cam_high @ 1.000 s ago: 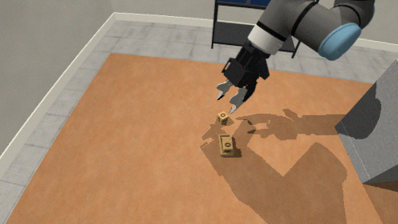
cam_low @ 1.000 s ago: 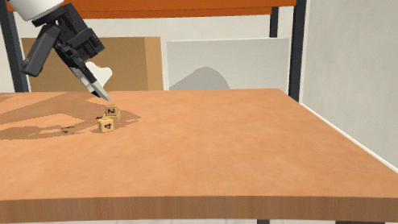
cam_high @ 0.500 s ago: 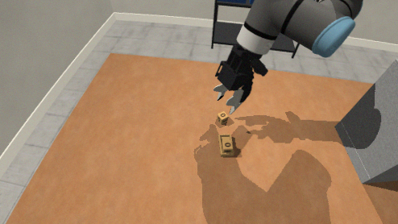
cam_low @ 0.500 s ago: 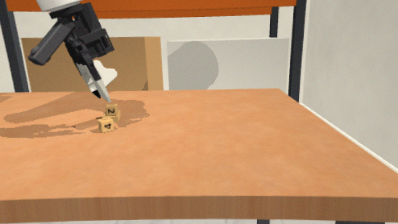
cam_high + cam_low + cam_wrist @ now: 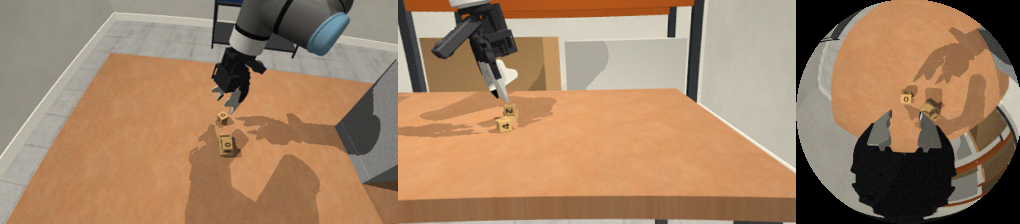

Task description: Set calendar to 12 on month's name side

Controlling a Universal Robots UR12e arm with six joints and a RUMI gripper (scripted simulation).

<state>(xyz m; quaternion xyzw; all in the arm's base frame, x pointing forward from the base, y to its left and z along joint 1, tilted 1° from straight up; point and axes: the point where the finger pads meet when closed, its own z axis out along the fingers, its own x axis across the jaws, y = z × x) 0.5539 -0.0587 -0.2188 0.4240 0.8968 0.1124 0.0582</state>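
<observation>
While your fingers point(image 5: 227, 101) hang part-spread and pinch nothing, one loose cube point(image 5: 222, 118) sits on the counter point(image 5: 121, 161) just below their tips. Next outward lies the tray point(image 5: 226, 145), a second cube point(image 5: 504, 125) in it. Beyond stands a dark shelf frame point(image 5: 213, 24).

Loose cube point(image 5: 222, 118) lies just beside tray point(image 5: 226, 145) holding another.
</observation>
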